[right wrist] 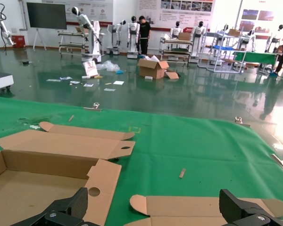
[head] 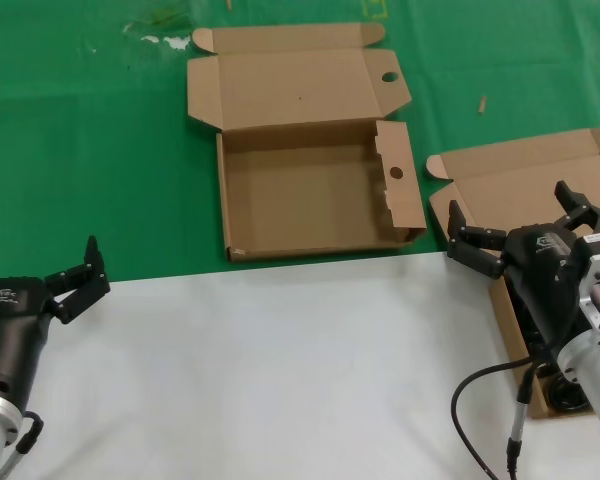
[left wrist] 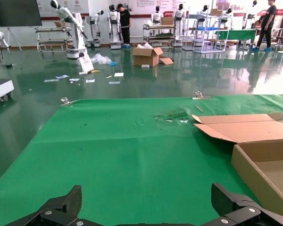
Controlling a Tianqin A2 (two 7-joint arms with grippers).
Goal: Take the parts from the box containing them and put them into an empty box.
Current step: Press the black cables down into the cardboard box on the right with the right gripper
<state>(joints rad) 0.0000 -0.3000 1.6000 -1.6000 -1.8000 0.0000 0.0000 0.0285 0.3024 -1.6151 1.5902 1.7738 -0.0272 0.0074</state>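
While my right hand [head: 520, 225] hovers wide open and unladen over the box containing the parts [head: 540, 180] at the table's [head: 280, 380] right edge, I see the black parts [head: 535, 330] inside, mostly hidden; axis unclear. The empty box [head: 310, 200] sits centre, lid folded away from me. Left hand [head: 75, 275] open, parked near-left.

The empty box [head: 310, 190], ahead of both grippers, was plain brown cardboard, unprinted, with dark round holes in its side flap and lid corner. The box containing the parts [head: 540, 185], under the black right gripper [head: 528, 226], was the same plain brown; the parts [head: 540, 340] inside were black. The left gripper [head: 72, 276] was black too. The tabletop [head: 280, 370] near the grippers was white, and beyond them lay a green cloth [head: 80, 150].
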